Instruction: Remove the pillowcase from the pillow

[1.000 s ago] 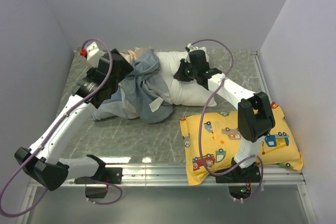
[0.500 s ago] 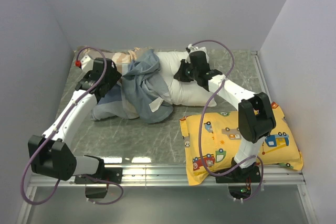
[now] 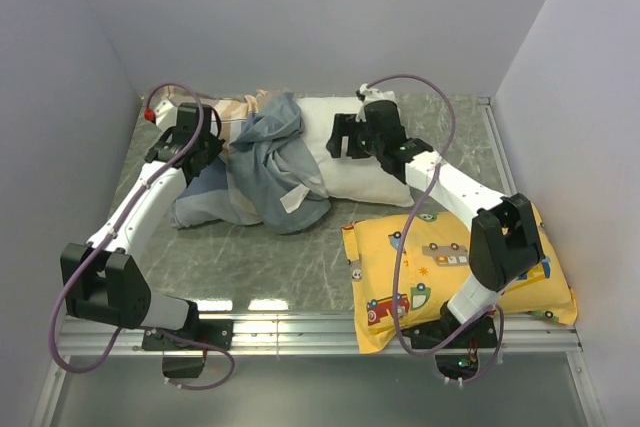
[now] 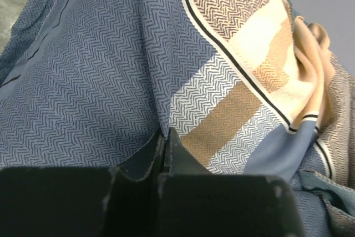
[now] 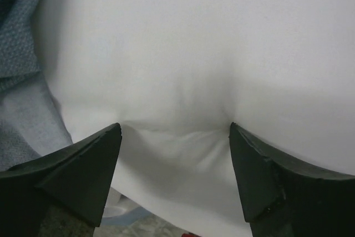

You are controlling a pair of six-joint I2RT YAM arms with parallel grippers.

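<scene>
Overhead, grey marbled table (image 3: pixel 300 247) boxed by pale walls (image 3: pixel 300 17); pillowcase (image 3: pixel 265 162) bunched far-left over pillow (image 3: pixel 345 179), bare strip in front. Left wrist: left gripper (image 4: pixel 165 137) pinching pillowcase cloth. Right wrist: right gripper (image 5: pixel 175 131) spread wide against pillow.

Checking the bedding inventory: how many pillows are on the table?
1: the white pillow at the back, partly under the striped pillowcase; the yellow vehicle-print pillowcase at the near right is empty. None looks hidden.
</scene>
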